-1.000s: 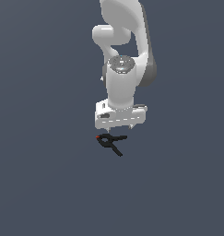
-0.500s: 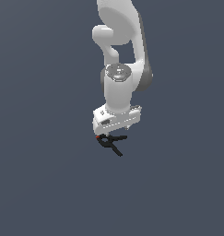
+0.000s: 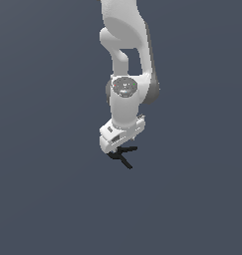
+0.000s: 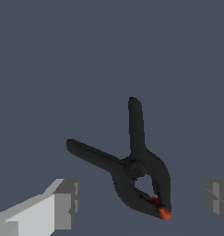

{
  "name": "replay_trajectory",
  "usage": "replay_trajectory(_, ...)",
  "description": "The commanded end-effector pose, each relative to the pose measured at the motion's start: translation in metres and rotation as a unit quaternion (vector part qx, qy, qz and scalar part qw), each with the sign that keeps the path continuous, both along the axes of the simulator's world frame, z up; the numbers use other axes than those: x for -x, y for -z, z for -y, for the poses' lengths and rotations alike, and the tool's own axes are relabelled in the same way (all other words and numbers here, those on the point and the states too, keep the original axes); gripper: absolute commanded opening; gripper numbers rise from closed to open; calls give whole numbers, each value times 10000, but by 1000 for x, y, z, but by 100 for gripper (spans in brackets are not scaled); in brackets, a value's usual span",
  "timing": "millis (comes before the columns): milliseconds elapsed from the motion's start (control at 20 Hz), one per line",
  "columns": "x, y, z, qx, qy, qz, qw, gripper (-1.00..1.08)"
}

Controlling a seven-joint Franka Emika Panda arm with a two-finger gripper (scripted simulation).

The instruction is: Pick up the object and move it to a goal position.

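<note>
Exterior view, my white gripper (image 3: 116, 151) low over the black spring clamp (image 3: 123, 155) on the dark floor (image 3: 53, 199), handles poking out beneath, wrist view, jaws spread wide, fingers (image 4: 62, 203) flanking the clamp's red tip (image 4: 162, 210), not touching.

Support surface: flat, uniform dark blue-grey floor (image 3: 48, 199), no edges or markings visible in either view. Lying directly on it: one small black spring clamp (image 4: 132, 166), two handles splayed apart, red tip on its nose; nothing else rests there
</note>
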State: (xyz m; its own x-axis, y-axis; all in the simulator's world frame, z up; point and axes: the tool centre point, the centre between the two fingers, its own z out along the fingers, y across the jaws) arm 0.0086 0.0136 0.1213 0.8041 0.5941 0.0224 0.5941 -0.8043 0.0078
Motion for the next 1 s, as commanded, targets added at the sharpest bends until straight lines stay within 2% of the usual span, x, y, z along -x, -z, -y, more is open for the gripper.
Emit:
replay_trajectory(0, 1, 6, 3, 18, -349, -12, 9994, 100)
replay_trajectory(350, 4, 23, 9, 53, -1300, -48, 9915, 100)
replay_trajectory(950, 8, 46, 18, 69, -2588, -90, 9659, 100)
